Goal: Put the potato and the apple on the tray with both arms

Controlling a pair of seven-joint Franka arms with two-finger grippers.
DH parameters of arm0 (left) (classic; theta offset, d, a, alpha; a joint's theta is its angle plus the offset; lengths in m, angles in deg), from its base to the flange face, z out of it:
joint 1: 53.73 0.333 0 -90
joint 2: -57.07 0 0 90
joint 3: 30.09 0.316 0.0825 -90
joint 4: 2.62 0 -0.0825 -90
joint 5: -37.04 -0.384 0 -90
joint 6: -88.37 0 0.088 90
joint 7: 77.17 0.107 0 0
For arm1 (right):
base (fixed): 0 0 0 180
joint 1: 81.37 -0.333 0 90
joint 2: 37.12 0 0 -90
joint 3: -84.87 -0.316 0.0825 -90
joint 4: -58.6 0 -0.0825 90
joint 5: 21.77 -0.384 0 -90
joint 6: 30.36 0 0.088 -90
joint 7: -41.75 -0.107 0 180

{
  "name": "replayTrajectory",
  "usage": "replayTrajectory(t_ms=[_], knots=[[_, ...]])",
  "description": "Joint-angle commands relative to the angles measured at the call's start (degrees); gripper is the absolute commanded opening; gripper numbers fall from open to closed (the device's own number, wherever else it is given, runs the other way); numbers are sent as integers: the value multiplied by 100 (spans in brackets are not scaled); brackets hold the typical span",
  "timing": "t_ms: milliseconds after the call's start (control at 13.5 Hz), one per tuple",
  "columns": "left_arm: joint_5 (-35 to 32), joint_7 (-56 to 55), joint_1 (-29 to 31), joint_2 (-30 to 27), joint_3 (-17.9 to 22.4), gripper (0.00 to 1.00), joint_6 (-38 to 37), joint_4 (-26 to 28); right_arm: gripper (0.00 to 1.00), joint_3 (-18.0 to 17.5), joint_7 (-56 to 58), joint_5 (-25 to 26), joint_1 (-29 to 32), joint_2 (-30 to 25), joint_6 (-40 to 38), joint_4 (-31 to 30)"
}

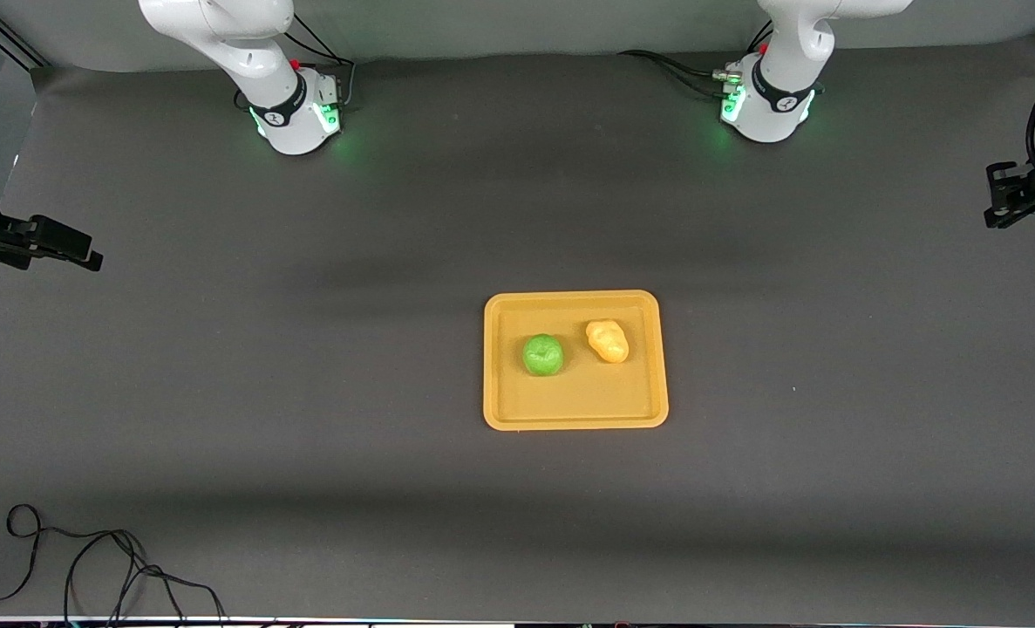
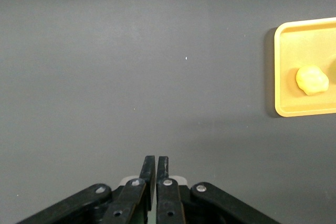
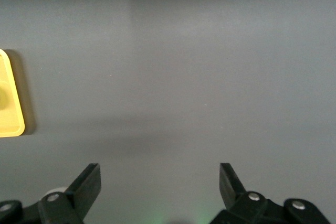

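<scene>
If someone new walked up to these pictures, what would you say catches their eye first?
The orange-yellow tray in the middle of the dark table stands out, with the green apple and the paler potato lying apart on it, the potato toward the left arm's end. Both arms wait at the table's ends: the left gripper is shut and empty, the right gripper open.

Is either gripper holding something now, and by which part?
Nothing is held. The left gripper is shut empty, the right gripper open; apple and potato lie on the tray.

I can read no text, label, brand or number anywhere; the marks on my arms' bases are too small.
</scene>
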Motion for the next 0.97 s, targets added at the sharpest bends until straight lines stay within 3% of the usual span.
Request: replayTrajectory(t_ms=[0, 74, 148, 891], knots=[[54, 63, -8, -6, 16, 79, 7, -2, 100, -68, -66, 53, 62, -70, 70, -97], [54, 63, -8, -6, 16, 98, 7, -2, 100, -68, -66, 53, 62, -70, 70, -97], [63, 55, -8, -6, 16, 100, 7, -2, 100, -68, -66, 53, 62, -70, 70, -97], [72, -16, -17, -6, 16, 100, -11, -2, 100, -50, -66, 53, 62, -61, 70, -89]])
